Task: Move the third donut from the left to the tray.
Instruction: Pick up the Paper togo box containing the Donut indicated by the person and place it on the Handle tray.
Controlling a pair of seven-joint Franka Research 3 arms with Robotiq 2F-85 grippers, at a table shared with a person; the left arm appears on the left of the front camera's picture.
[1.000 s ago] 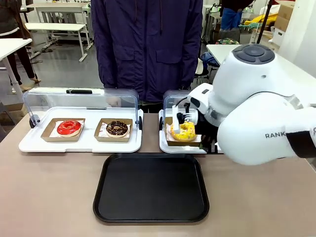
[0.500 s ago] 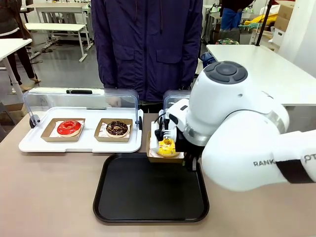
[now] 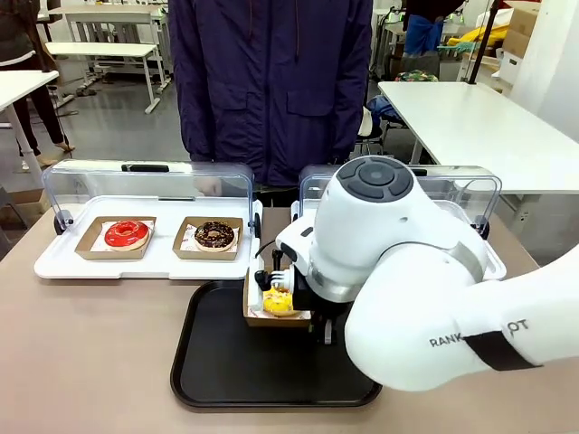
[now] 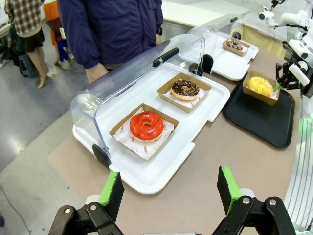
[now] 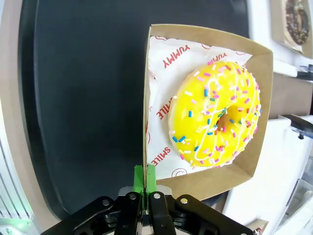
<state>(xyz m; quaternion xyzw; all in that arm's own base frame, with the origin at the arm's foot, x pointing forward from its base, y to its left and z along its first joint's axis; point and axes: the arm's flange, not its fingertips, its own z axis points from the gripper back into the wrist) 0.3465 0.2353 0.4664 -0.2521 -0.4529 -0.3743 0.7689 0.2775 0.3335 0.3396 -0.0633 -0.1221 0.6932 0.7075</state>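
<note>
The third donut (image 3: 278, 301), yellow-glazed with sprinkles, lies in its brown cardboard holder (image 3: 271, 318) over the far middle part of the black tray (image 3: 226, 362). My right gripper (image 3: 274, 274) is shut on the holder's wall. The right wrist view shows the green pads (image 5: 145, 178) pinching the holder's edge (image 5: 146, 98), with the donut (image 5: 215, 115) on white paper above the tray (image 5: 73, 98). Whether the holder touches the tray I cannot tell. My left gripper (image 4: 170, 188) stands open over the table; from there the donut (image 4: 260, 85) and tray (image 4: 264, 120) lie far right.
A white tray (image 3: 145, 264) with a raised clear lid holds a red donut (image 3: 126, 234) and a chocolate donut (image 3: 214, 235). Another lidded white tray (image 3: 493, 264) sits behind my right arm. A person (image 3: 271, 81) stands at the far edge.
My right arm has carried the yellow donut in its holder out of the right white tray, leftward and toward me, to a spot over the black tray. The grip stayed shut.
</note>
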